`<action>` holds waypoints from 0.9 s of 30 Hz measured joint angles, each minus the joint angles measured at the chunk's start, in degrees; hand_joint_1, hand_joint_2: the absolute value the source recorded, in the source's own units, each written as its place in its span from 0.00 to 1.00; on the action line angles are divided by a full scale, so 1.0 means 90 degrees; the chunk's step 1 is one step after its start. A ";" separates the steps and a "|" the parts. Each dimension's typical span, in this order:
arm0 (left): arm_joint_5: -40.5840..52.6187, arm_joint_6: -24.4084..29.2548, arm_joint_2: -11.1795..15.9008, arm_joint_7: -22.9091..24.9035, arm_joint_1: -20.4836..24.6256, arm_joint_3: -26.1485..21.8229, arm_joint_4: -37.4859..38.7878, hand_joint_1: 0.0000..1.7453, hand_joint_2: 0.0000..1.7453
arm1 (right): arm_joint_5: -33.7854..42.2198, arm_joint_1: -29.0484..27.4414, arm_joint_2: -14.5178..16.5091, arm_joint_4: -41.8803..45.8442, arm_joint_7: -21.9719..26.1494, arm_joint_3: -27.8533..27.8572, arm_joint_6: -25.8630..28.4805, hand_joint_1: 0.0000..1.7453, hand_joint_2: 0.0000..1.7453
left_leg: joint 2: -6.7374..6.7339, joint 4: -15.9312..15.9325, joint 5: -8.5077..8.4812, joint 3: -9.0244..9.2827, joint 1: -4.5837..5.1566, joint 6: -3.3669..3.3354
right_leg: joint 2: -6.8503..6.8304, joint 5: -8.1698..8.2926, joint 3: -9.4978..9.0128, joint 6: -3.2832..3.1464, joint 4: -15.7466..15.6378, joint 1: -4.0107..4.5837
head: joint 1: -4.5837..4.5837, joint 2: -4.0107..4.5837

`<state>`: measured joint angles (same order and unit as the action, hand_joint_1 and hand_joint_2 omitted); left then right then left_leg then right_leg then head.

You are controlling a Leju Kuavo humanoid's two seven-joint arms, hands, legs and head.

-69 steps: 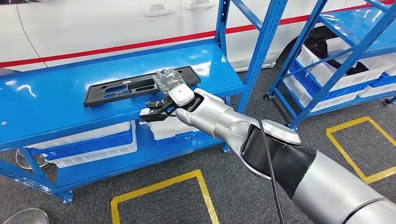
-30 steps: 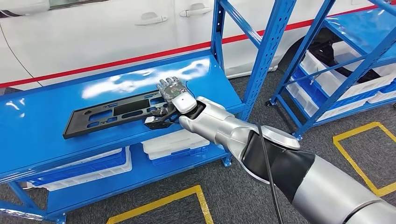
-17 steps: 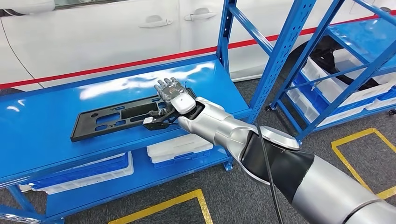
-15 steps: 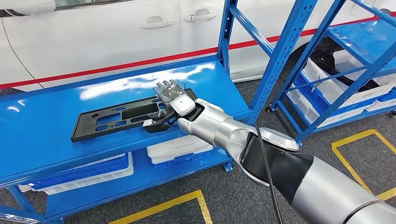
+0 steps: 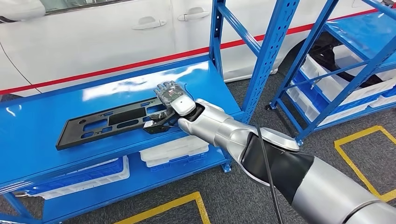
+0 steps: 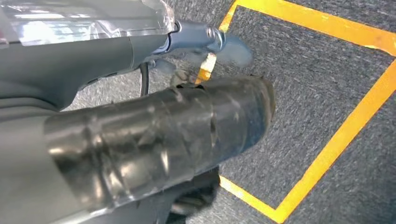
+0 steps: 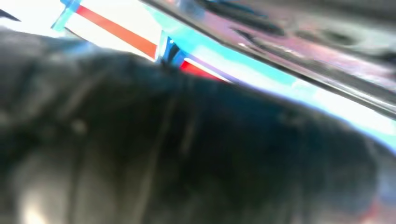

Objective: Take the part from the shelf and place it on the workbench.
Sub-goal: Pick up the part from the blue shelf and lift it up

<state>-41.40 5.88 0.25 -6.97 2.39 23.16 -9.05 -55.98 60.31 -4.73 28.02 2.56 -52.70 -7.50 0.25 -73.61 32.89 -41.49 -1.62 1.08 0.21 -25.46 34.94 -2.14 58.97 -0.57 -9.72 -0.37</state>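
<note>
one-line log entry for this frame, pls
stage: grasp at shelf | right hand: open over end of black part | part: lying on blue shelf | workbench: unseen

Right hand (image 5: 173,99) is open over the near end of the long black plastic part (image 5: 109,123), which lies flat on the blue shelf (image 5: 42,116), white bins (image 5: 173,149) stacked underneath it.

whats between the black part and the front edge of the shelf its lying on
In the head view, a bare blue strip of the shelf separates the black part from the front edge; the right hand rests on its end.
</note>
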 joint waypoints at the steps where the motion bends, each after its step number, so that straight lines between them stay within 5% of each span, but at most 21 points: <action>1: 0.0000 0.0004 0.0004 0.0007 0.0001 0.0001 0.0000 0.00 0.00 | 0.0005 -0.0006 0.0008 0.0000 0.0009 0.0000 -0.0022 0.00 0.00 | 0.0000 -0.0128 -0.0032 -0.0082 0.0001 -0.0001 | 0.0001 -0.0006 -0.0005 -0.0006 0.0004 0.0013 | -0.0001 0.0000; 2: -0.0001 0.0009 0.0012 0.0014 0.0000 0.0001 0.0000 0.00 0.00 | 0.0012 -0.0010 0.0015 0.0001 0.0015 0.0000 -0.0045 0.00 0.00 | -0.0001 -0.0004 -0.0188 -0.0044 0.0001 -0.0012 | 0.0003 -0.0015 -0.0014 -0.0008 0.0011 0.0025 | -0.0001 0.0000; 5: -0.0003 0.0017 0.0040 0.0031 0.0000 0.0001 0.0000 0.00 0.00 | 0.0019 -0.0005 0.0037 0.0001 0.0044 0.0000 -0.0087 0.00 0.00 | -0.0001 0.1197 -0.0787 0.0505 0.0019 -0.0089 | 0.0010 -0.0062 -0.0043 0.0023 0.0048 0.0050 | -0.0002 0.0000; 7: -0.0005 0.0021 0.0049 0.0050 0.0005 0.0002 0.0000 0.00 0.00 | 0.0022 -0.0012 0.0048 0.0001 0.0076 -0.0001 -0.0098 0.00 0.00 | 0.0006 0.1571 -0.0838 0.0691 0.0048 -0.0128 | 0.0013 -0.0076 -0.0035 0.0072 0.0061 0.0071 | -0.0002 0.0000; 11: -0.0012 0.0034 0.0049 0.0092 0.0002 0.0005 0.0000 0.00 0.00 | 0.0038 -0.0039 0.0063 0.0007 0.0134 -0.0002 -0.0109 0.00 0.00 | 0.0004 0.1671 -0.0869 0.0739 0.0023 -0.0224 | 0.0012 -0.0205 0.0030 0.0196 0.0206 0.0066 | -0.0003 0.0000; 14: -0.0010 0.0040 0.0049 0.0103 0.0005 0.0005 0.0000 0.00 0.00 | 0.0041 -0.0077 0.0066 0.0016 0.0134 -0.0007 -0.0106 0.00 0.00 | -0.0005 0.1699 -0.0879 0.0753 0.0016 -0.0291 | 0.0006 -0.0741 0.0530 0.0288 0.1271 0.0018 | -0.0004 0.0000; 16: -0.0010 0.0044 0.0053 0.0106 0.0006 0.0005 0.0000 0.00 0.00 | 0.0041 -0.0140 0.0067 0.0018 0.0134 -0.0013 -0.0107 0.00 0.00 | -0.0001 0.1695 -0.0873 0.0756 0.0020 -0.0298 | 0.0004 -0.0871 0.0820 0.0325 0.1828 -0.0015 | -0.0003 0.0000; 18: -0.0010 0.0046 0.0055 0.0107 0.0005 0.0005 0.0000 0.00 0.00 | 0.0042 -0.0170 0.0067 0.0021 0.0136 -0.0015 -0.0107 0.00 0.00 | 0.0013 0.1683 -0.0861 0.0770 0.0018 -0.0287 | -0.0002 -0.0527 0.0659 0.0327 0.1434 -0.0042 | -0.0003 0.0000; 21: -0.0027 0.0048 0.0054 0.0113 0.0003 0.0007 0.0000 0.00 0.00 | 0.0069 -0.0166 0.0086 0.0049 0.0195 -0.0015 -0.0116 0.00 0.00 | 0.0024 0.1664 -0.0831 0.0775 0.0034 -0.0221 | -0.0012 -0.0026 0.0122 0.0266 0.0248 -0.0018 | -0.0003 0.0000; 25: -0.0041 0.0069 0.0060 0.0118 0.0004 0.0008 0.0000 0.00 0.00 | 0.0115 -0.0281 0.0166 0.0089 0.0257 -0.0025 -0.0131 0.00 0.00 | 0.0017 0.1677 -0.0819 0.0780 0.0038 -0.0091 | 0.0006 0.0009 0.0029 0.0154 0.0022 0.0008 | -0.0002 0.0000; 27: -0.0036 0.0089 0.0067 0.0118 0.0004 0.0011 0.0000 0.00 0.00 | 0.0135 -0.0335 0.0232 0.0114 0.0262 -0.0057 -0.0124 0.00 0.00 | 0.0010 0.1387 -0.0605 0.0657 0.0033 -0.0038 | 0.0003 0.0047 -0.0005 0.0064 -0.0048 -0.0025 | -0.0001 0.0000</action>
<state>-41.72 6.68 0.85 -5.90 2.42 23.26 -9.05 -54.76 57.30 -2.64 29.04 4.92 -53.21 -8.62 0.33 -61.12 27.44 -35.57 -1.33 0.73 0.23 -25.04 34.89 -1.56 58.54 -0.80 -9.73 -0.37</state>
